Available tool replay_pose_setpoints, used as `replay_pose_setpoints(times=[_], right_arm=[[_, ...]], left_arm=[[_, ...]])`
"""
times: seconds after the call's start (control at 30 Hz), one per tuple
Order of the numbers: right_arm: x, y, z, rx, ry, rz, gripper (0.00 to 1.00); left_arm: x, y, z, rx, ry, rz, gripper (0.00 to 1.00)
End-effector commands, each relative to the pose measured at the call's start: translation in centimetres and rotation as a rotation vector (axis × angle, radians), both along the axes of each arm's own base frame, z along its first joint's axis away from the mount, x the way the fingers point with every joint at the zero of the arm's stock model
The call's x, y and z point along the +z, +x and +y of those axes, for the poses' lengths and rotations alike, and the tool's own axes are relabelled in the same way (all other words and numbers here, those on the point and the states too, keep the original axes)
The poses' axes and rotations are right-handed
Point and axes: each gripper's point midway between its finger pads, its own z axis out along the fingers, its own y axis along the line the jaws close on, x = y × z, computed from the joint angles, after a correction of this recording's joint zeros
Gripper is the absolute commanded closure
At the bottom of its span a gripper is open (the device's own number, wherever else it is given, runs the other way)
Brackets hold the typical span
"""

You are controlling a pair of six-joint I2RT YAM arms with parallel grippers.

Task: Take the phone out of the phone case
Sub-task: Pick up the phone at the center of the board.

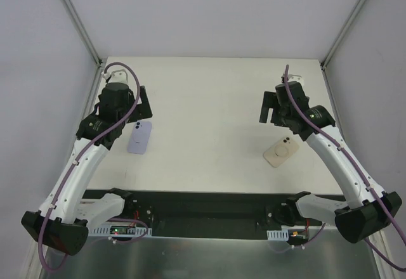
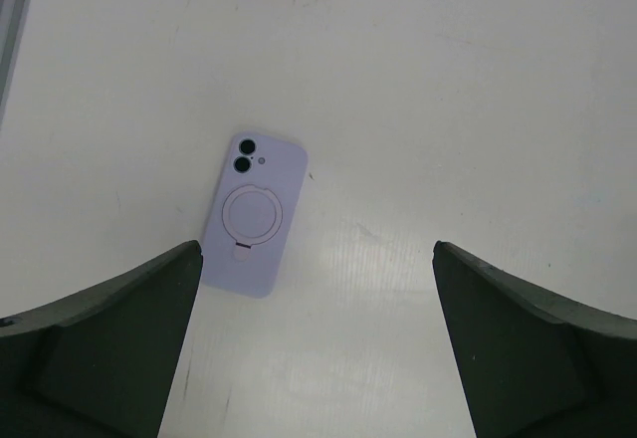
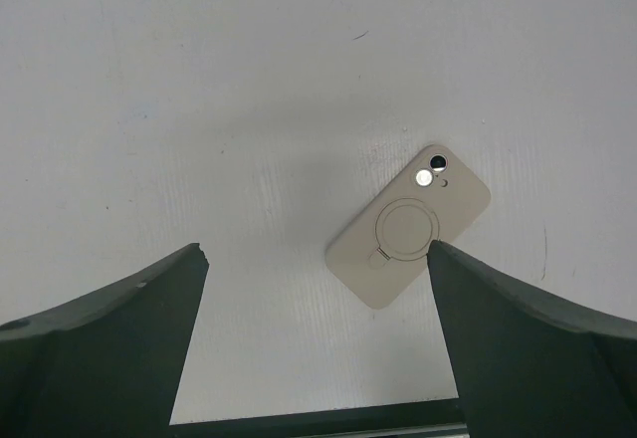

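Note:
A lilac phone case (image 1: 139,137) (image 2: 254,214) lies back-up on the white table (image 1: 209,101), left of centre. Only the camera lenses (image 2: 244,155) of the phone inside it show. A beige phone case (image 1: 281,151) (image 3: 408,226) lies back-up on the right, tilted, and its phone shows only as lenses (image 3: 431,171). Each case has a round ring stand on its back. My left gripper (image 1: 135,109) (image 2: 317,249) hovers open above the table near the lilac case. My right gripper (image 1: 278,109) (image 3: 317,249) hovers open above the table near the beige case. Neither gripper touches anything.
White walls with metal corner posts (image 1: 79,19) close in the table at the back and sides. A black rail (image 1: 209,203) (image 3: 318,423) runs along the near edge between the arm bases.

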Motion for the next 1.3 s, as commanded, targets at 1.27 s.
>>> replay_pose_setpoints(times=[1.27], right_arm=[[0.7, -0.8, 2.6, 0.052, 0.141, -0.049, 0.04]], left_arm=[[-20.7, 0.1, 3.3, -0.020, -0.076, 0.835, 0.01]])
